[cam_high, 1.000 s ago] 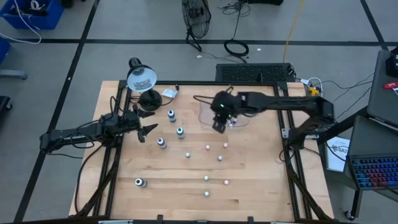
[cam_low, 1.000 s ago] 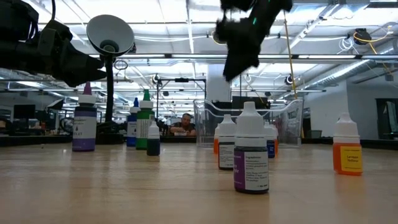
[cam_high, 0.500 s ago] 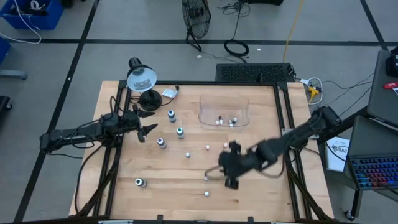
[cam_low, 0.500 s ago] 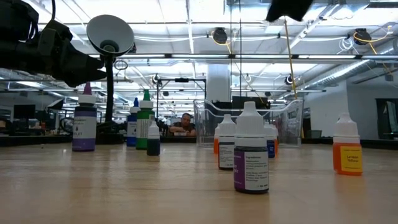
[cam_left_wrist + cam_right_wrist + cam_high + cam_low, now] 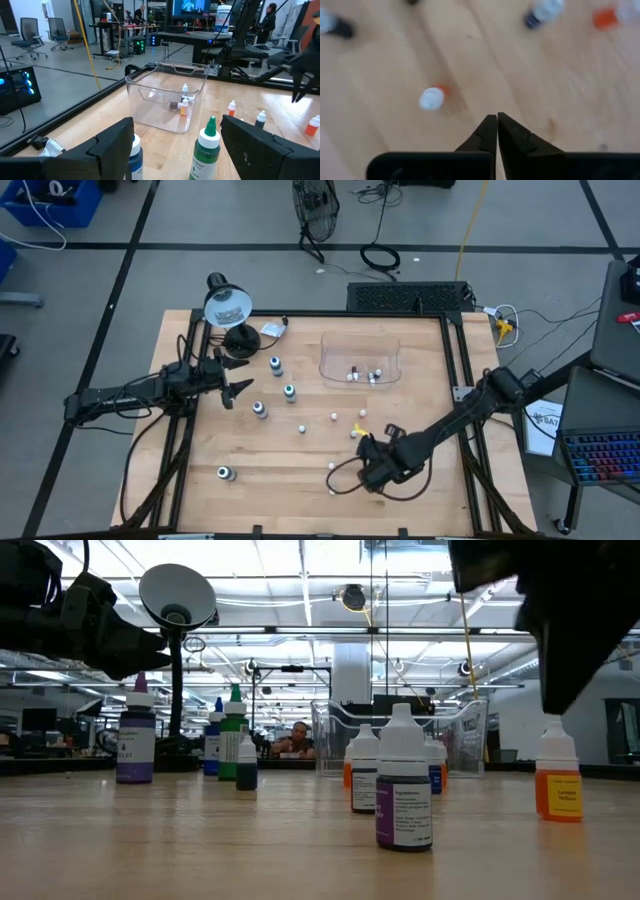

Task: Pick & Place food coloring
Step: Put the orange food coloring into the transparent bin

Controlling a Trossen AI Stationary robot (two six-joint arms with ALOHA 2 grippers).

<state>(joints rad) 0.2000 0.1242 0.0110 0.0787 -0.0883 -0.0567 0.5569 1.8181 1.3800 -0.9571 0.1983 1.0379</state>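
- Landmark: the clear plastic tray (image 5: 360,360), an open-topped rectangular bin with see-through walls, stands on the light wooden table (image 5: 420,500) toward its far edge.
- Food coloring bottles (image 5: 333,417): tiny dropper bottles, most with orange or dark bodies and white conical caps. In the low view their labels show purple, orange and dark blue bands.
- Three of these bottles (image 5: 183,100) sit inside the tray; one lies on its side.
- Loose small bottles stand scattered on the table in front of the tray, apart from one another.
- Four slightly larger bottles with blue, green or purple tops (image 5: 290,391) stand left of the tray. One of them (image 5: 225,473) lies well away, near the table's front left.
- Right gripper (image 5: 372,476): low over the table, well in front of the tray. Its fingers are pressed together with nothing between them. A white-capped orange bottle (image 5: 432,98) stands beside its tips, not touching.
- Left gripper (image 5: 236,375): waits left of the tray near the black desk lamp (image 5: 227,307), jaws spread and empty.
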